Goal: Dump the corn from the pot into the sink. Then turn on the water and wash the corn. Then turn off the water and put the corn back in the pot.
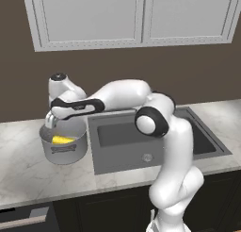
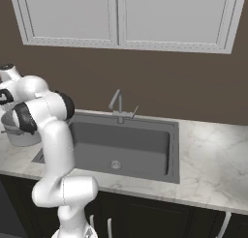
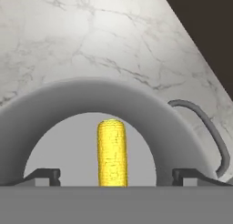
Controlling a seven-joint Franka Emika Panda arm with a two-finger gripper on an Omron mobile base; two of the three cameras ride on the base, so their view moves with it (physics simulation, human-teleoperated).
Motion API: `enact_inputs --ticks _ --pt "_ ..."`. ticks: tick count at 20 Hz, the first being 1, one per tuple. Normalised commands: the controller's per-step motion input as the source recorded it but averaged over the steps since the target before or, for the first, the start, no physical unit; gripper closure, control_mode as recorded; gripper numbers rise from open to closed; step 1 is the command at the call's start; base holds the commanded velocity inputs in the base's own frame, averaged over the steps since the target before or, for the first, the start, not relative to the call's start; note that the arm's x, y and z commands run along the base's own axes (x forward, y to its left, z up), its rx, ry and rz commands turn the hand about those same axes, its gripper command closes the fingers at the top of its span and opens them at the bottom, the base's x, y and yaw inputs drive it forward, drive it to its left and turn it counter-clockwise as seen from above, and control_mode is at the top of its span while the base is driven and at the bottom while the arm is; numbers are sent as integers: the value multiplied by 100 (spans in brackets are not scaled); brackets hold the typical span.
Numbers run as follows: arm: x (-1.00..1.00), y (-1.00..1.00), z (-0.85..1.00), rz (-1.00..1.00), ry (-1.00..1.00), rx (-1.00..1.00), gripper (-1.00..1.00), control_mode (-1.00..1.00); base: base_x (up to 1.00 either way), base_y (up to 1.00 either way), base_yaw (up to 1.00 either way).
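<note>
- Corn (image 3: 111,152) lies on the floor of the pot (image 1: 63,148), and in my hand view it sits between the two fingertips without touching either.
- My gripper (image 3: 116,176) hangs over the pot's mouth with its jaws spread wide, holding nothing.
- The pot stands upright on the marble counter (image 1: 28,172), just beside the left edge of the sink (image 1: 117,132).

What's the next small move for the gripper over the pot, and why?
Probably lift the gripper straight up out of the pot. Its fingers stand wide apart, the corn lies loose on the pot's bottom between them, and the sink holds no corn.
</note>
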Motion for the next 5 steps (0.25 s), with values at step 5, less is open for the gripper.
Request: enact_inputs --ticks 5 --pt "-31 -48 51 0 0 0 -100 -100 0 0 0"
